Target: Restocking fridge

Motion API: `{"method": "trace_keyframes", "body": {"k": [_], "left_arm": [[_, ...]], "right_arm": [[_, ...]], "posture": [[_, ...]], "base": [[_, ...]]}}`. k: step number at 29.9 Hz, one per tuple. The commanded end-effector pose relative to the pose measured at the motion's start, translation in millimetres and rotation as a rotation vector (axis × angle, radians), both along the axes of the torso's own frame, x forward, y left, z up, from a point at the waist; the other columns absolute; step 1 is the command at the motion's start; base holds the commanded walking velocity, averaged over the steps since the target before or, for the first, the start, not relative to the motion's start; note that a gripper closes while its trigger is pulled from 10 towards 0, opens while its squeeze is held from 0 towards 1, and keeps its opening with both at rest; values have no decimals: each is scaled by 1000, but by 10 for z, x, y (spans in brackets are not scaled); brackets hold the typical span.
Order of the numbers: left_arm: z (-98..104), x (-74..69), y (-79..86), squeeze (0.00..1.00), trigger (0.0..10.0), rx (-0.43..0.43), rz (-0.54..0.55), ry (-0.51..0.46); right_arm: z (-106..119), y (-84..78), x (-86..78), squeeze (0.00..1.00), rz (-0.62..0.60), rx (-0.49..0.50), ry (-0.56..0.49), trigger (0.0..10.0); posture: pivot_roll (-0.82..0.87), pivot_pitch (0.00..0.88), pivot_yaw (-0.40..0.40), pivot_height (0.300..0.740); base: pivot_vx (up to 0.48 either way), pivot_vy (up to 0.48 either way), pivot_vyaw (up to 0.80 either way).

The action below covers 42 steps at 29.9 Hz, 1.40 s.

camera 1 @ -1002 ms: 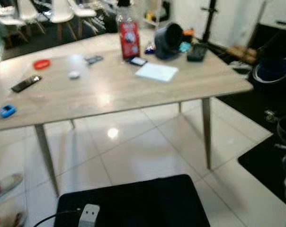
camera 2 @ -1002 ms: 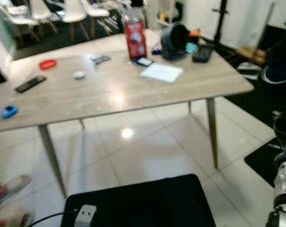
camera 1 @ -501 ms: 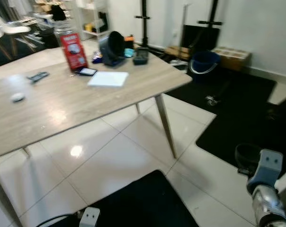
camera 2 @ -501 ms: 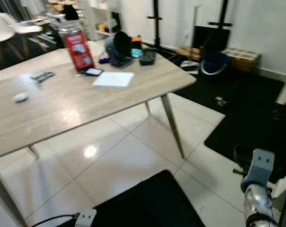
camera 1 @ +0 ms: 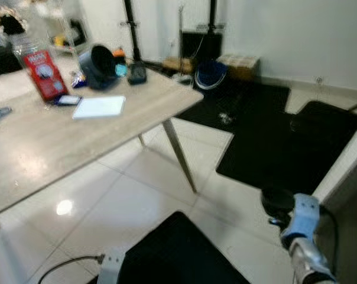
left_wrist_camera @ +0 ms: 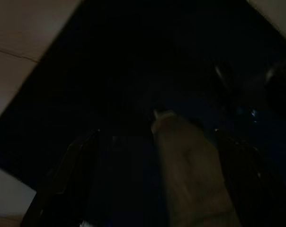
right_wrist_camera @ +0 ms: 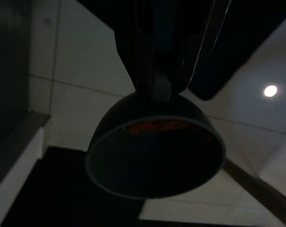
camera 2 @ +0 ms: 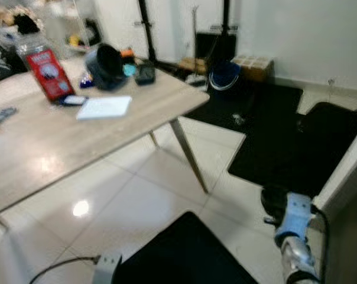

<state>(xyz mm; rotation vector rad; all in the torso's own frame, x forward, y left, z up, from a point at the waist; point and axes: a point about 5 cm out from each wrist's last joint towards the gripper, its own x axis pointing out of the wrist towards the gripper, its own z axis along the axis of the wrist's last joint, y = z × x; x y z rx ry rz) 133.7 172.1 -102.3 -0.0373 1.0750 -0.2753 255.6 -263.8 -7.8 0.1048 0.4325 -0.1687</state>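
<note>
Dark blue-grey and round, a bowl [right_wrist_camera: 155, 153] is held by its rim in the right gripper [right_wrist_camera: 161, 87], whose fingers are clenched on the near edge; something orange-red is glimpsed inside it, though what it is cannot be told. In the head views that gripper is seen low at the robot's right side, the bowl [camera 1: 277, 200] carried above white floor tiles [camera 1: 149, 195] next to a black mat [camera 1: 273, 142]. The left gripper [left_wrist_camera: 171, 142] hangs idle over a dark mat, and whether its fingers are parted cannot be told in the gloom.

No fridge can be made out with certainty; a tall pale panel [camera 1: 344, 171] stands just beside the right arm and may belong to one, but this is only a guess. The step in hand is judged to be the carrying of the bowl toward the fridge, with the task at an early stage.

For this to be done well, the bowl should be kept level so the contents are not spilled, and the pinch on the rim should not be relaxed while walking. The wrist should be held clear of the panel edge. The wooden surface [camera 1: 78, 130], well apart on the left, bears a red-labelled bottle [camera 1: 42, 74], a second dark bowl [camera 1: 99, 66] on its side and a white sheet [camera 1: 100, 107]; these are best left for later trips.
</note>
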Motion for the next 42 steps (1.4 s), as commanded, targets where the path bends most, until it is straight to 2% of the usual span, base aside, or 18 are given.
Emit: {"method": "trace_keyframes", "body": {"k": [1,10,15,42], "left_arm": [[-10,-31,35,0,10000,14,-1,18],[-11,-34,50,0,10000,20,1,19],[-14,-46,59,0,10000,24,0,22],[-3,-16,96,0,10000,55,-19,13]], "right_arm": [[-17,73,5,0,48,4,0,10000],[-34,336,51,0,210,27,-21,10000],[-51,409,40,0,263,40,-21,10000],[-111,361,-56,0,264,55,2,10000]], "posture": [[-51,0,105,740],[-46,0,105,740],[-49,0,108,740],[-62,0,117,740]], "base": [[0,0,-800],[0,0,-800],[0,0,-800],[0,0,-800]]}}
